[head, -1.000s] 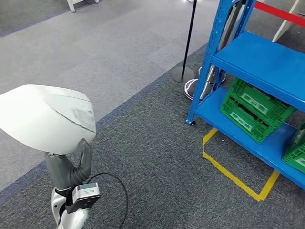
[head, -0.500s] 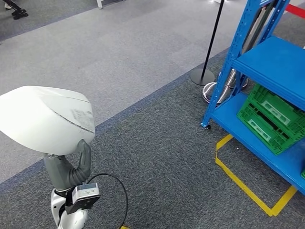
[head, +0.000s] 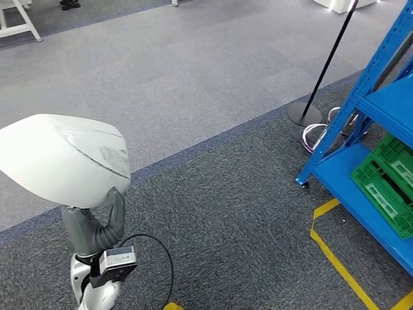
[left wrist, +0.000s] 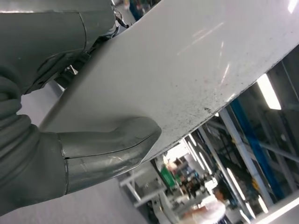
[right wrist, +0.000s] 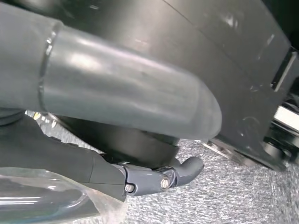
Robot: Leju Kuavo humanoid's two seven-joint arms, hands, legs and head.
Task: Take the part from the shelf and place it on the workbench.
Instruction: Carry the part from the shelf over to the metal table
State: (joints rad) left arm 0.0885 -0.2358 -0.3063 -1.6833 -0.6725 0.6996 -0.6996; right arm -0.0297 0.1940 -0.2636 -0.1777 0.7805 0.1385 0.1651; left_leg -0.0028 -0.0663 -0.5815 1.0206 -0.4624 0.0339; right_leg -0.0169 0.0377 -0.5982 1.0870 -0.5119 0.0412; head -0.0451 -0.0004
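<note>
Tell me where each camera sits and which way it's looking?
Head view: high on the robot, looking down at carpet and the blue shelf; the left hand holds the white part.
Left wrist view: behind the left hand, looking along the white part.
Right wrist view: behind the right hand, facing carpet.
Head and left wrist views share the part.

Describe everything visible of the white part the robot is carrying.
The white part is a large, smooth, curved shell, plastic-looking, with a glossy off-white surface, faint scuffs and a thin dark line across it. The left hand grips it from below, the thick grey thumb pressed against its face. It is carried above the grey carpet.
</note>
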